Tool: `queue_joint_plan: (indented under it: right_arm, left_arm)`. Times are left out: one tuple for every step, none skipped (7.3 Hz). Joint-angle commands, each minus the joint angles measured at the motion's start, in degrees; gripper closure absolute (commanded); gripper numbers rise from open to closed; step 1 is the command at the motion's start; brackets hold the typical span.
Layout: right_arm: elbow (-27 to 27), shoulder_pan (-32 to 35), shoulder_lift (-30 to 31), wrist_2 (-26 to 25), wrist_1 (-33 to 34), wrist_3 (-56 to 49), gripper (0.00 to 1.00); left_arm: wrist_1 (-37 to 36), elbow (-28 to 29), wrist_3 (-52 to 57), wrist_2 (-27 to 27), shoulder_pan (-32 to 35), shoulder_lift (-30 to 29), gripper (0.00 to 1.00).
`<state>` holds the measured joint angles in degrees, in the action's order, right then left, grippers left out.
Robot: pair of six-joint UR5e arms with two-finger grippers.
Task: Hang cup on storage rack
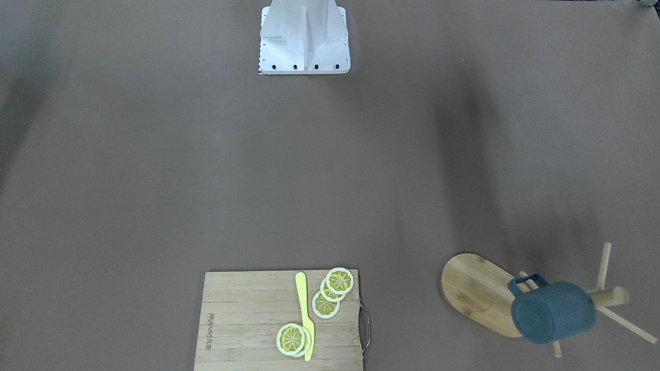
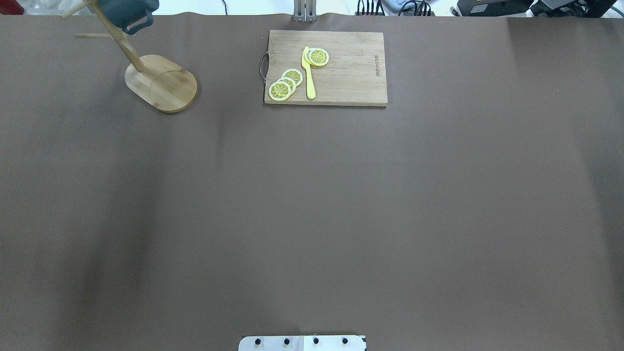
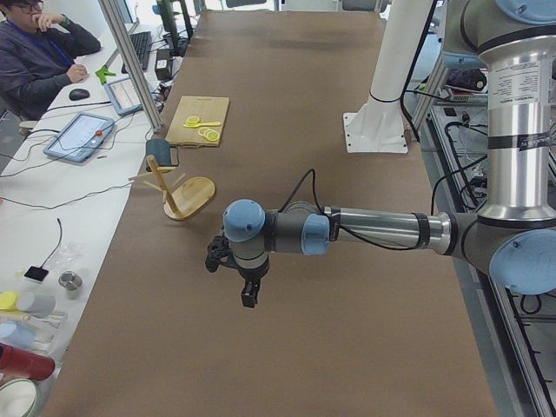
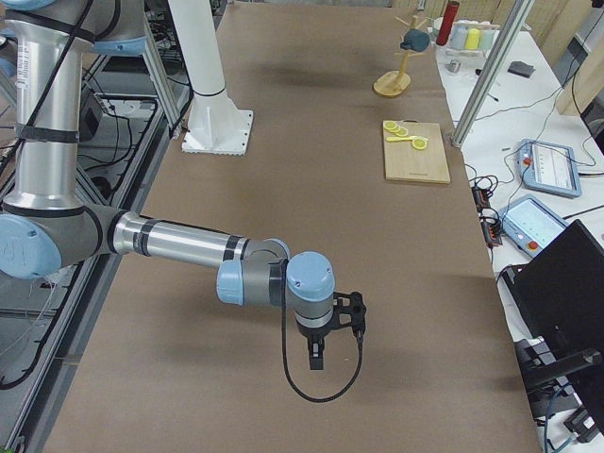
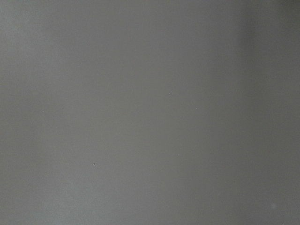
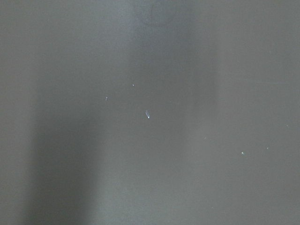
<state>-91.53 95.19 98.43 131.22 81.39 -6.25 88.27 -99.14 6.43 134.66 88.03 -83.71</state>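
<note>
The slate-blue cup (image 1: 554,312) hangs by its handle on a peg of the bamboo storage rack (image 1: 474,291), off the table. The cup (image 2: 127,12) and the rack (image 2: 163,83) stand at the far left corner in the overhead view. No gripper touches either. My left gripper (image 3: 249,295) points down over bare table, well short of the rack (image 3: 195,193) and cup (image 3: 158,152). My right gripper (image 4: 315,359) also points down, far from the cup (image 4: 413,40). Whether either gripper is open or shut, I cannot tell. Both wrist views show only brown table.
A bamboo cutting board (image 1: 247,314) with lemon slices (image 1: 340,281) and a yellow knife (image 1: 305,314) lies at the far middle edge. The robot's white base (image 1: 304,38) is at the near edge. A person (image 3: 39,56) sits at a side desk with tablets.
</note>
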Motion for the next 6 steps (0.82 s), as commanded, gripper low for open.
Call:
queue_joint_plan:
  right_arm:
    - [-0.66,-1.74,-0.08,1.32,0.00,0.18,0.00]
    - [-2.14,-4.20,-0.34,1.23,0.18,0.88,0.00]
    - [-3.29,-7.00,-0.52,0.97,0.18,5.41,0.00]
    - [-4.78,-9.12,-0.43,0.79,0.18,10.68,0.00]
    - [-4.79,-9.49,-0.43,1.22,0.09,11.08,0.00]
    - [-4.79,-9.49,-0.08,1.58,0.00,11.08,0.00]
  left_arm:
    - [0.06,-0.53,0.25,-0.10,0.13,0.39,0.01]
    - [0.24,-0.88,0.42,0.08,0.13,1.52,0.01]
    - [0.24,-1.14,0.43,-0.01,0.04,1.88,0.01]
    - [0.24,-1.23,0.43,-0.01,0.12,1.88,0.01]
    - [0.24,-1.23,0.43,-0.01,0.13,1.88,0.01]
    - [0.24,-1.15,0.43,-0.01,0.13,1.88,0.01]
